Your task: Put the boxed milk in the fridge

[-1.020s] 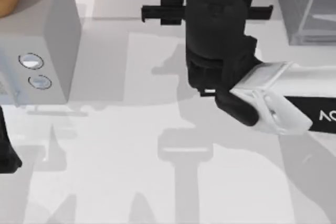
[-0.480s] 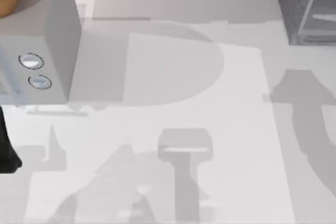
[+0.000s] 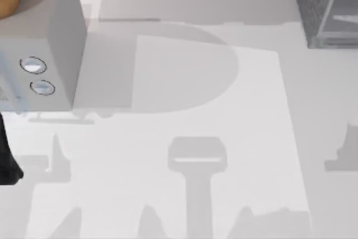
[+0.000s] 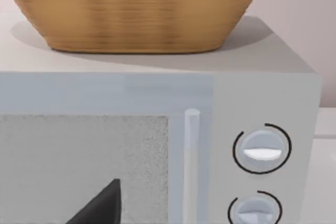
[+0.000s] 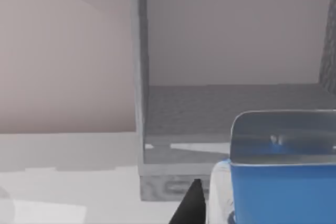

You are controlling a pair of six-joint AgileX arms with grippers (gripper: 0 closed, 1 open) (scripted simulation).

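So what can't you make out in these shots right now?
- Boxed milk: right wrist view, lower half cut off by the frame edge.
- Right pincer grip on it: fingers mostly out of frame.
- Fridge: top view, cut off at the corner.
- Basket: left wrist view, contents cropped.

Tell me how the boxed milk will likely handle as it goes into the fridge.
The boxed milk looks flat-sided and box-shaped, so it probably grips squarely and won't roll. Its glossy grey top suggests a smooth, possibly slippery surface. Standing upright, it might tip if set down unevenly on the fridge floor.
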